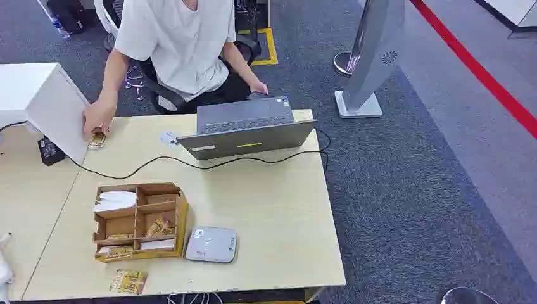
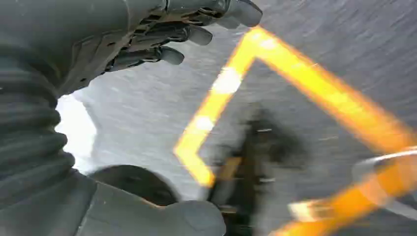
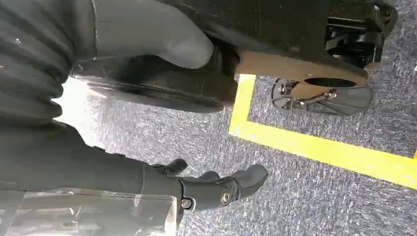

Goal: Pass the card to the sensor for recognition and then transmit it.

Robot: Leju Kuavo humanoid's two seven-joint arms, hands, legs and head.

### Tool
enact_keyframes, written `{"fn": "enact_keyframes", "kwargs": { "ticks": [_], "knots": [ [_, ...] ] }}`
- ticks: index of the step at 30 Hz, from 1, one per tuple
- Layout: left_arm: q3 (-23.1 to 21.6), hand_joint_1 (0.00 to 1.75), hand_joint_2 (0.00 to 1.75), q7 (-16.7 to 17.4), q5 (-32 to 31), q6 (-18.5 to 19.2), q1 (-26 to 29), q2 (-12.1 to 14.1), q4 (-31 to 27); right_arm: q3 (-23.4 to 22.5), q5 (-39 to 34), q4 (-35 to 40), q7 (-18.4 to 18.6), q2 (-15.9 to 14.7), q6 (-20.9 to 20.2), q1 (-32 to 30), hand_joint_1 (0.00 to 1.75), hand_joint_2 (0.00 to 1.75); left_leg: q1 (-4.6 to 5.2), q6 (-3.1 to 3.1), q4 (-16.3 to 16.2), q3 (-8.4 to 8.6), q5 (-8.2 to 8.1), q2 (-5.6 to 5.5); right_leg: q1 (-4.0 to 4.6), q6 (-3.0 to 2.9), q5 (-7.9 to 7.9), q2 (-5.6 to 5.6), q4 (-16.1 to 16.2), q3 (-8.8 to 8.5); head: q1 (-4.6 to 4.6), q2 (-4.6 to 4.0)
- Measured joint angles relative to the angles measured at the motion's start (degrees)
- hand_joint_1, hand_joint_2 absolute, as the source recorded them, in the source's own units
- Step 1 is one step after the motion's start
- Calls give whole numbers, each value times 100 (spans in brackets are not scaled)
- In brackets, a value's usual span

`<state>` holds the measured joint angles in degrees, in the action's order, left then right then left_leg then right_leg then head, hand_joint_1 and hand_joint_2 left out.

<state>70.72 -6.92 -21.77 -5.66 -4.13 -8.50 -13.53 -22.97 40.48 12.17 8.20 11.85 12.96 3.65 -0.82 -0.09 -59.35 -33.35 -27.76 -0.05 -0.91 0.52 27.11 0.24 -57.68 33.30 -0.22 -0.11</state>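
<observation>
The sensor (image 1: 211, 244), a flat grey-white box, lies near the table's front edge, right of a wooden organizer (image 1: 182, 215). White cards (image 1: 116, 200) lie in the organizer's back-left compartment. Another small white card (image 1: 168, 138) lies on the table beside the laptop. My left hand (image 2: 113, 44) hangs over grey carpet with its fingers (image 2: 167, 34) and thumb apart, holding nothing; that view is blurred. My right hand (image 3: 123, 172) also hangs above the carpet, its fingers (image 3: 221, 189) spread from the thumb and empty.
A person sits behind the wooden table (image 1: 266, 202), one hand (image 1: 98, 120) on a small object by a white box (image 1: 50, 107). An open laptop (image 1: 247, 130) and a black cable (image 1: 209, 166) cross the back. A small packet (image 1: 128, 280) lies at the front edge. Yellow floor tape (image 3: 314, 147) marks the carpet.
</observation>
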Motion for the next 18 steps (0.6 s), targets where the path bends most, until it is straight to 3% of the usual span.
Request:
{"fn": "enact_keyframes", "kwargs": {
  "ticks": [3,7,13,18],
  "knots": [
    [330,0,175,-1103,602,30,-48,15,0,-59,-89,0,4,18,74,-2,0,175,0,0,0,1,0,1,0,0,0,0,0,0,-2,0],
    [737,0,175,-2052,1198,352,-112,87,-24,-149,-127,0,0,61,144,-4,0,175,-2,0,1,1,0,0,1,0,0,0,-1,0,-2,-2],
    [1142,0,175,-2471,2077,1373,-154,334,-545,-195,-109,0,-87,61,122,-11,0,175,-8,-1,1,0,0,1,7,-1,1,1,-1,1,0,0],
    [1140,0,175,-2739,2329,1611,-160,284,-1267,-286,-116,0,-98,72,144,-12,0,175,-7,-1,1,-1,0,0,6,-2,1,0,-1,1,0,0]
  ]
}}
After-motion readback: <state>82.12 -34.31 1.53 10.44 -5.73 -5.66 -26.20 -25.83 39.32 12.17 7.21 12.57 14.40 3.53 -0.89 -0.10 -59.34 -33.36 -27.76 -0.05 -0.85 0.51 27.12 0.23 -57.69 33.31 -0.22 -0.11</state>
